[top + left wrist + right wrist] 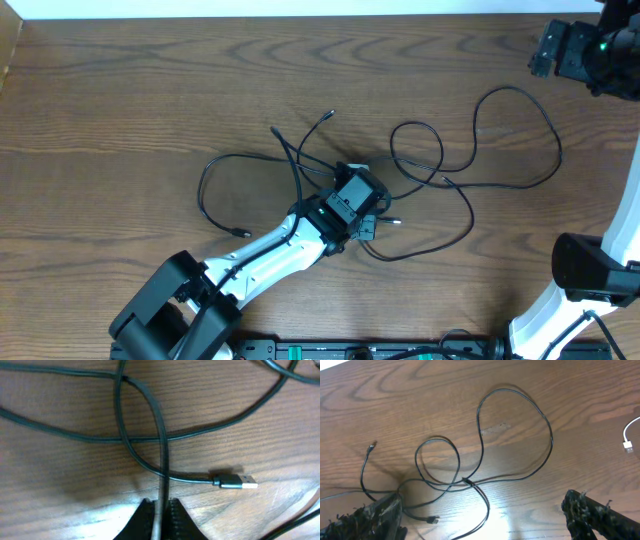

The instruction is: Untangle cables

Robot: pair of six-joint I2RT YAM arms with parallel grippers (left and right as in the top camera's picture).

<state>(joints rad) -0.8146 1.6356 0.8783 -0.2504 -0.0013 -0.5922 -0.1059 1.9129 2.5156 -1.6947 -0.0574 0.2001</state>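
Several thin black cables lie tangled in the middle of the table, with a wide loop to the right and another loop to the left. My left gripper sits low on the tangle. In the left wrist view its jaws are shut on one black cable, close to a USB plug. My right gripper hangs high at the far right, open and empty, looking down on the black loops. A white cable end shows at the right edge of the right wrist view.
The left arm stretches from the front edge to the tangle. The right arm's base stands at the front right. Loose cable ends point toward the back. The wooden table continues to the left and back.
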